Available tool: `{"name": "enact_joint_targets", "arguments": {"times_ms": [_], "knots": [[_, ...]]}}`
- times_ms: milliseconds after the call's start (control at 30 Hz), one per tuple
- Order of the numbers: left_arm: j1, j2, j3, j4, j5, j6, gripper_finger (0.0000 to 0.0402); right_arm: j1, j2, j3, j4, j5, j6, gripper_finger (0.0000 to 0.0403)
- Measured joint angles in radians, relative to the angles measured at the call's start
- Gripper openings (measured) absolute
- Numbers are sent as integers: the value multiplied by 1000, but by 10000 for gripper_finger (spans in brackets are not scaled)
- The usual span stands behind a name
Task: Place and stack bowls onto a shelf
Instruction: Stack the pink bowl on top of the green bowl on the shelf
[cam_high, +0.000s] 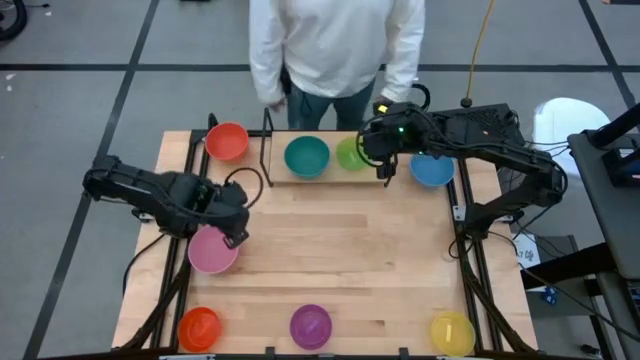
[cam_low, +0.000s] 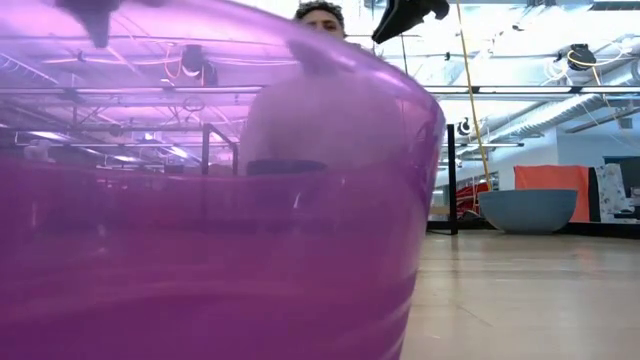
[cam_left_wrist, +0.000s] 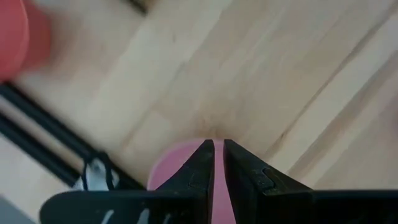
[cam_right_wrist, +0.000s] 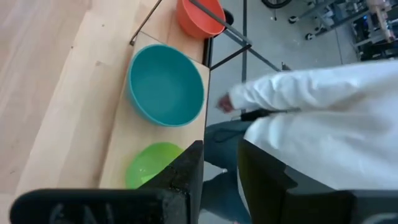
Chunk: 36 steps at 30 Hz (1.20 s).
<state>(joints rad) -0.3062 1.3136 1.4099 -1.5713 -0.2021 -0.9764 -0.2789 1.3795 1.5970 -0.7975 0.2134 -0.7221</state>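
A: Where do the bowls stand against the shelf (cam_high: 300, 176)?

B: Two are on it: the teal bowl (cam_high: 306, 156) near its middle and the green bowl (cam_high: 351, 153) just beside that, toward the right arm's end. The red bowl (cam_high: 227, 141) sits on the table off the shelf's other end, past the black uprights. The blue bowl (cam_high: 432, 170) sits just off the end where the green one is.

A: And the rest?

B: The pink bowl (cam_high: 212, 251) lies well in front of the shelf, on the left arm's side. The orange bowl (cam_high: 199, 328), purple bowl (cam_high: 311, 325) and yellow bowl (cam_high: 452, 333) line the table edge farthest from the shelf. The purple one fills most of the low view.

A: The grippers?

B: The left gripper (cam_left_wrist: 218, 163) is well above the pink bowl, its fingers close together with pink showing in the narrow slot between them, holding nothing. The right gripper (cam_right_wrist: 221, 163) hangs over the shelf's end by the green bowl, fingers apart with nothing between them.

A: Anyone nearby?

B: A person in a white top (cam_high: 335, 45) stands behind the shelf, one hand (cam_right_wrist: 225, 103) lowered near it.
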Motion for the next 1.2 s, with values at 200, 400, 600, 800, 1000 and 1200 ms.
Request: {"name": "enact_joint_targets", "arguments": {"times_ms": [200,400,600,800,1000,1200], "knots": [[-46,0,-126,4,28,-169,42,1,-19,0,-9,0,-20,93],[-52,0,-210,6,30,-329,42,1,-30,0,-16,0,-29,93],[-53,0,-263,110,134,-509,42,0,-28,0,-24,0,-29,93],[-56,0,-320,288,159,-560,42,0,-28,0,-26,0,-31,93],[-59,0,-325,300,152,-471,31,0,-28,0,-26,-1,-53,93],[-63,0,-325,297,154,-445,13,0,-28,0,-27,-1,-51,93]]}}
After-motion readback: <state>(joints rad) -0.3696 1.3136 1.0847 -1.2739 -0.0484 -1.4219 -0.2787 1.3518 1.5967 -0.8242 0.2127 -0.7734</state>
